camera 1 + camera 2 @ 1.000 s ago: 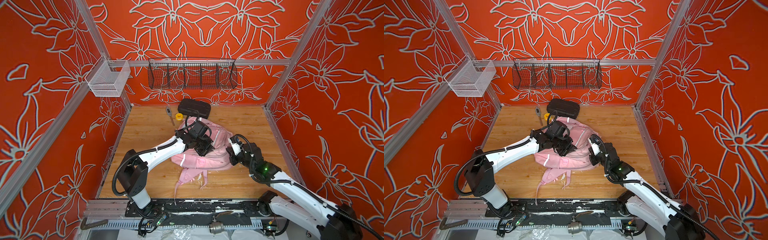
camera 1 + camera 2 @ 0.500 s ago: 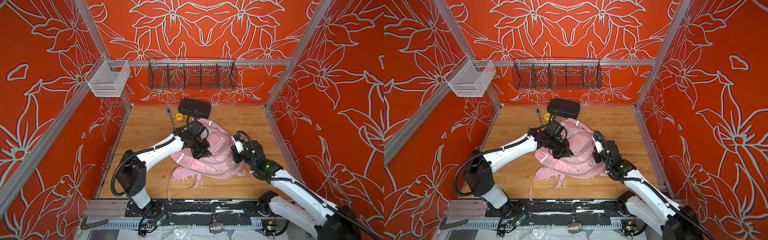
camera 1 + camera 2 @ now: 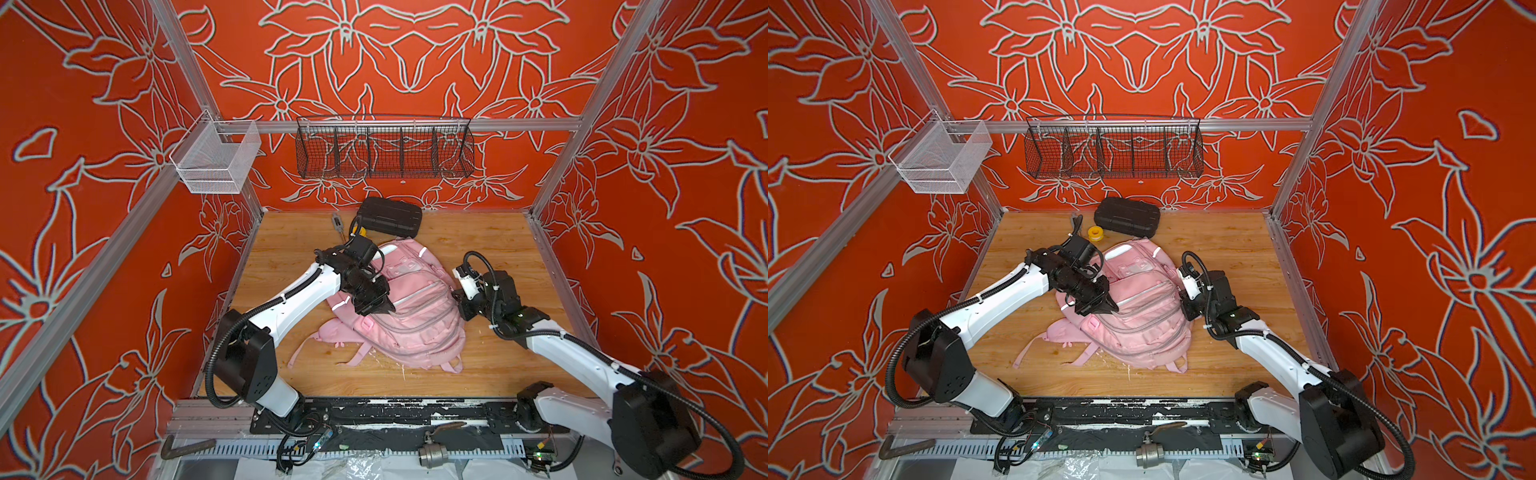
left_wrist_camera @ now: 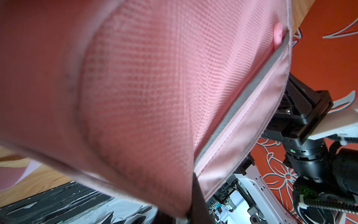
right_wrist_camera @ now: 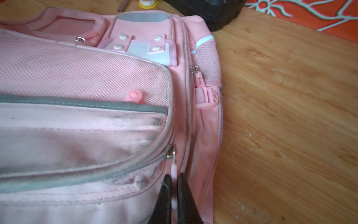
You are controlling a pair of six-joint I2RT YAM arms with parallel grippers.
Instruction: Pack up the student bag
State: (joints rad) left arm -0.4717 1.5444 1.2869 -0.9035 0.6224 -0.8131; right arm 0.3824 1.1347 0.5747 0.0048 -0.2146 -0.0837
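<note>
Shifted since a second ago: pale pink fabric backpack (image 3: pixel 415 316) now spread flat, front pockets up, at the centre of the wooden tabletop (image 3: pixel 507 249).
Left gripper (image 3: pixel 380 305) is clamped on raised fabric at the backpack's 9 o'clock edge. Right gripper (image 5: pixel 174 176), at the 3 o'clock edge, is closed on the small pink zipper pull tab (image 5: pixel 173 167). Black hard plastic case (image 3: pixel 390 216) sits just beside at 12 o'clock.

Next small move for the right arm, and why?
Probably drag the zipper pull along its track: the right gripper pinches it, that pocket looks zipped shut, and the left gripper seems clamped on the student bag, bracing it.
</note>
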